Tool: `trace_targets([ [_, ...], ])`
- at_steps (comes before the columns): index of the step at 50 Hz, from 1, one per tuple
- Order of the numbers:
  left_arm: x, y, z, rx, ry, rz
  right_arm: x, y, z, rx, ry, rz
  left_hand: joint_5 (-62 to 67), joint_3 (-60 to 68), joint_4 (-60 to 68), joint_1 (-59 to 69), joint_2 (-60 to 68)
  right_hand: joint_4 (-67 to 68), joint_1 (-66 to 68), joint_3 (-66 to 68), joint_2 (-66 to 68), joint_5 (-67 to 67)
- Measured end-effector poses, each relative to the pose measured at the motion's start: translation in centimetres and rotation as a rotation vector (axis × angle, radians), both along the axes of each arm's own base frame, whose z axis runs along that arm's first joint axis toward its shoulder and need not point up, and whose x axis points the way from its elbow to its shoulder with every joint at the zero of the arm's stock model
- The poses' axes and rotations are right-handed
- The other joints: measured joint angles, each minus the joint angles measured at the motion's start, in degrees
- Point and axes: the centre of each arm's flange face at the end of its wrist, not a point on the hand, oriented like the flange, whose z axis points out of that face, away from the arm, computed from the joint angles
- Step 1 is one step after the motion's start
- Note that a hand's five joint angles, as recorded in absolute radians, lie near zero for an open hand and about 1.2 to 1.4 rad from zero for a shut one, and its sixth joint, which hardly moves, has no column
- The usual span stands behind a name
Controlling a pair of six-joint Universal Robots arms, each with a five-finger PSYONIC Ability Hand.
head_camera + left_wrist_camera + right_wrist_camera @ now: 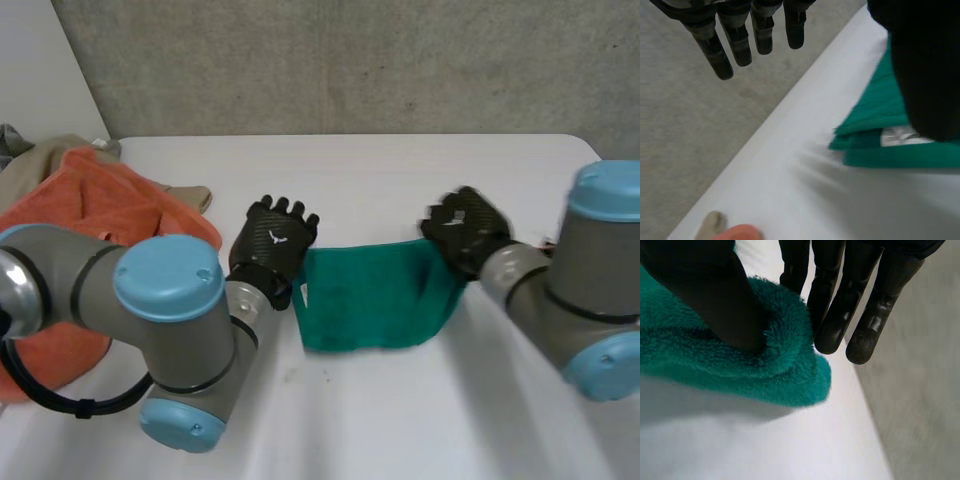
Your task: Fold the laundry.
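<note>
Reaching in from both sides, hands well apart.

Holds the left hand [272, 240] open, back upward, its fingers [737, 42] straight and slightly spread, with the left arm [150, 320] bent across the near side, elbow low. Pinches with the right hand [465, 232]: thumb [715, 295] pressed down into a fold of the green towel [370, 300], nearly straight fingers set against the fold from its other side. Brings the right arm [590, 290] in from the near right, wrist angled toward the left hand.
</note>
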Motion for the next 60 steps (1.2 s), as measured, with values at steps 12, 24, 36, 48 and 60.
trace_targets([
  [12, 4.1, -2.5, 2.1, -0.033, 0.023, 0.195, 9.5, 9.4, -4.8, -0.077, 0.111, 0.520, -0.02, 0.00, 0.00, 0.00, 0.00, -19.28, -15.85, -19.27, -18.98, -17.54],
  [24, 1.4, -2.3, 4.1, -0.081, 0.144, 0.116, 6.1, 3.9, 0.5, 0.243, -0.392, 0.218, -0.02, 0.00, 0.00, 0.00, 0.00, -54.73, -43.05, -55.34, -53.98, -52.36],
  [36, -3.8, 0.0, 2.7, 0.033, 0.272, -0.109, 0.0, -1.4, 1.6, 0.506, -0.666, -0.131, -0.02, 0.00, 0.00, 0.00, 0.00, -54.73, -43.05, -55.34, -53.98, -52.36],
  [48, -3.0, 0.2, -2.3, 0.207, 0.084, -0.038, 0.9, -3.0, -3.4, 0.634, -0.563, -0.186, -0.03, 0.00, 0.00, 0.00, 0.00, -54.73, -43.05, -55.34, -53.98, -52.37],
  [60, -2.1, 0.1, -4.3, 0.183, -0.107, 0.021, 1.6, -2.7, -6.3, 0.568, -0.351, -0.161, -0.02, 0.00, 0.00, 0.00, 0.00, -54.73, -44.07, -55.34, -53.98, -52.37],
])
